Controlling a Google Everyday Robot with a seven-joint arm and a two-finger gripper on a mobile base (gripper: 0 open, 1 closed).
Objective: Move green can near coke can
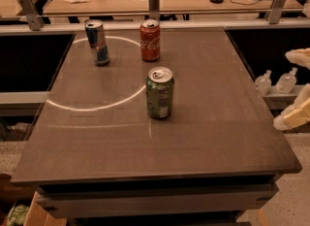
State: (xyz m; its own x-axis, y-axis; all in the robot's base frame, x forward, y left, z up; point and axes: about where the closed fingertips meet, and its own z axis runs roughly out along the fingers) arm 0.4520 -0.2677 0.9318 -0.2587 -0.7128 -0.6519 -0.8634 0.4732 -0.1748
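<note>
Table [218,123] holds one green can [160,94], one coke can [150,40], one blue can [97,42]; pincer [296,89] beside it, state unclear.

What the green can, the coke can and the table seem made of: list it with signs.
The green can looks like thin metal: printed green sides, bare silvery lid. The coke can likewise, printed red. The table has a dark smooth top, perhaps laminate or stone; it faintly mirrors a light ring. The gripper hangs beyond the table's right edge.
</note>
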